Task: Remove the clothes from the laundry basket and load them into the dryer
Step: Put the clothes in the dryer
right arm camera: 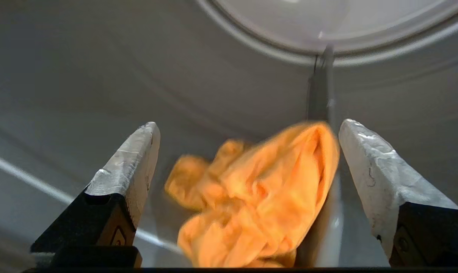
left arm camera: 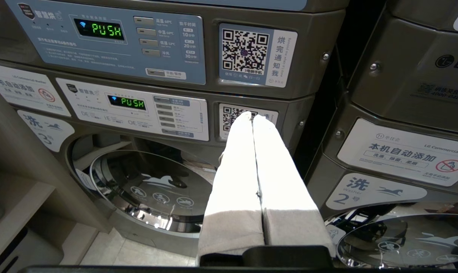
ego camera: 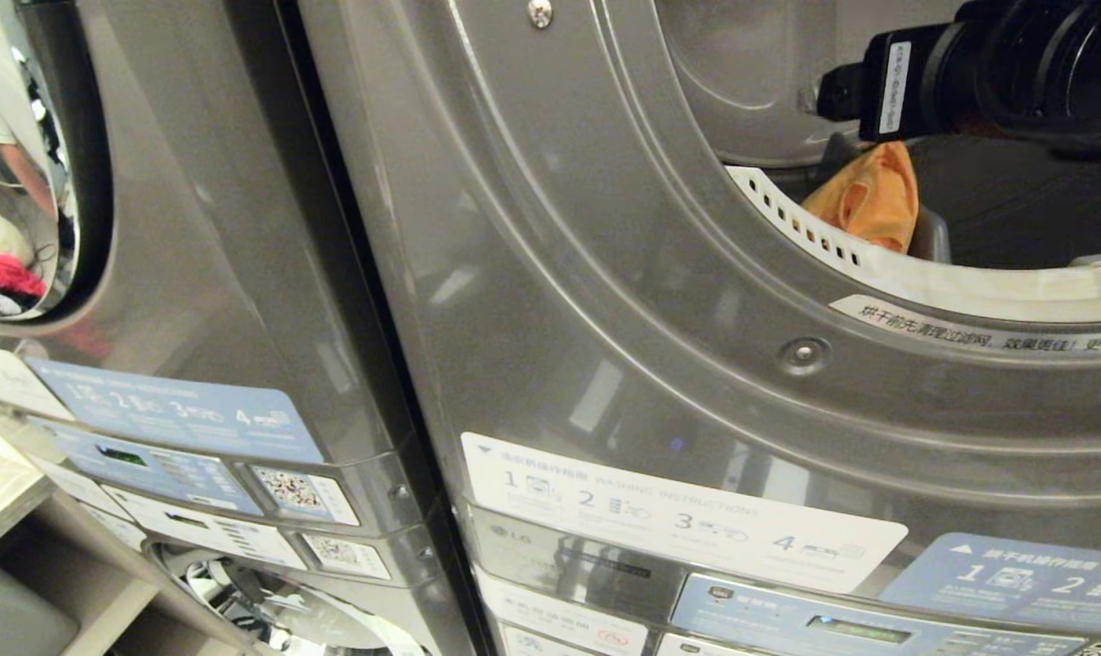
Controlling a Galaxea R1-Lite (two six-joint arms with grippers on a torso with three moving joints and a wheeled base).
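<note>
The dryer (ego camera: 605, 273) fills the head view, its round opening at the upper right. My right arm (ego camera: 970, 73) reaches through that opening into the drum. An orange garment (ego camera: 865, 196) lies crumpled inside, just behind the white perforated rim (ego camera: 879, 264). In the right wrist view my right gripper (right arm camera: 248, 125) stands open, its two fingers wide apart. The orange garment (right arm camera: 259, 197) sits loose below and between them against the grey drum wall, touched by neither finger. My left gripper (left arm camera: 251, 115) is shut and empty, parked low in front of the machines' control panels. The laundry basket is out of view.
A second stacked machine stands to the left, its round door glass (ego camera: 22, 182) reflecting a person and some clothes. A lower washer door (left arm camera: 149, 189) is below the lit control panels (left arm camera: 107, 41). A pale wooden shelf (ego camera: 4, 492) sits at the lower left.
</note>
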